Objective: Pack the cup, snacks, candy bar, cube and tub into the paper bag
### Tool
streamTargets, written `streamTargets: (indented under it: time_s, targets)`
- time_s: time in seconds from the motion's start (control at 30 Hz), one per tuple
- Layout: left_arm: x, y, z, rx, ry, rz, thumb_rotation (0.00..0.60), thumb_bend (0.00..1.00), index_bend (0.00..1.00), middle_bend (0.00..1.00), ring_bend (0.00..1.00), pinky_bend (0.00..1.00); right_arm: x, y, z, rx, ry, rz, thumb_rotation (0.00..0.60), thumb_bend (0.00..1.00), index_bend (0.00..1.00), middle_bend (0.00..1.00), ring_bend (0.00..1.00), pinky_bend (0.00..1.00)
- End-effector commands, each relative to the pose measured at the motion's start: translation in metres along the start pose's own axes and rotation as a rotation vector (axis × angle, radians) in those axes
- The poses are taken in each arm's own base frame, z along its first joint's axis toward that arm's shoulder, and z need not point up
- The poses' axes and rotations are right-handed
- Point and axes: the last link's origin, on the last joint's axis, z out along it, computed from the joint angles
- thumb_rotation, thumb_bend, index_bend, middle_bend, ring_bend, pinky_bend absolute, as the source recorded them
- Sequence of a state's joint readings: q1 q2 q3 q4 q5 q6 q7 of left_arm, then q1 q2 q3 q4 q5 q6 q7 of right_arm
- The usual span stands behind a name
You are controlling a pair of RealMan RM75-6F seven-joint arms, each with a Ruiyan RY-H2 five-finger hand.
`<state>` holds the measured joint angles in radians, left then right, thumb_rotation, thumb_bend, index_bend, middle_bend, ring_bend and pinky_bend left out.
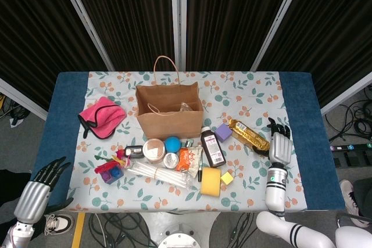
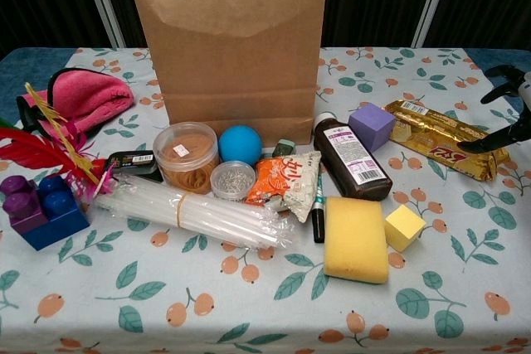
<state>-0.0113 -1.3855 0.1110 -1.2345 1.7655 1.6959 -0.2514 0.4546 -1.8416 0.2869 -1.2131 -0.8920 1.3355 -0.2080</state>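
The candy bar lies near the right edge of the table, a long gold wrapper set on a slant, its printed face up in the chest view. I have my right hand just beside its outer end, fingers spread and holding nothing; in the chest view the dark fingertips sit right at the wrapper, and I cannot tell if they touch it. My left hand hangs off the front left corner, fingers also apart and empty.

My worry is the wrapper: it looks glossy and slick, so a shallow grasp at the end could let the bar pivot or slide out. The purple cube sits just beside the bar's inner end, and a push along the bar could knock it into the brown bottle.

The bag stands upright and open toward the back middle, well apart from my hand. It looks light, so I judge that a clumsy drop against its rim could tip it or fold the mouth shut.
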Motion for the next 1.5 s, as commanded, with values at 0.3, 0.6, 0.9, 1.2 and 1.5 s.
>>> streamTargets:
  time_s: [0.3,0.6,0.9,1.2,1.5]
  targets:
    - [0.0,-0.002,0.0,0.006,-0.001,0.003,0.6,0.16,0.18,0.18,0.13,0.2,-0.026,-0.002,0.009,-0.028,-0.039,-0.06,0.6,0.06,0.14,0.35,0.24,0.0]
    - [0.0,-0.002,0.0,0.008,-0.004,0.005,0.6,0.16,0.18,0.18,0.12,0.2,-0.022,-0.008,0.013,-0.003,-0.007,-0.057,0.6,0.23,0.39,0.5,0.4,0.02]
    - [0.0,-0.002,0.0,0.008,-0.006,0.0,0.6,0.16,0.18,0.18,0.13,0.2,0.045,-0.029,0.011,0.135,0.181,0.023,0.6,0.26,0.41,0.52,0.41,0.03]
    - [0.0,-0.002,0.0,0.012,-0.003,0.001,0.6,0.16,0.18,0.18,0.13,0.2,0.16,-0.113,0.003,0.374,0.323,0.08,0.6,0.26,0.44,0.52,0.42,0.04]
    - [-0.001,-0.004,0.001,0.024,-0.003,0.003,0.6,0.16,0.18,0.18,0.12,0.2,0.196,-0.203,-0.02,0.623,0.279,-0.024,0.6,0.24,0.49,0.54,0.45,0.05]
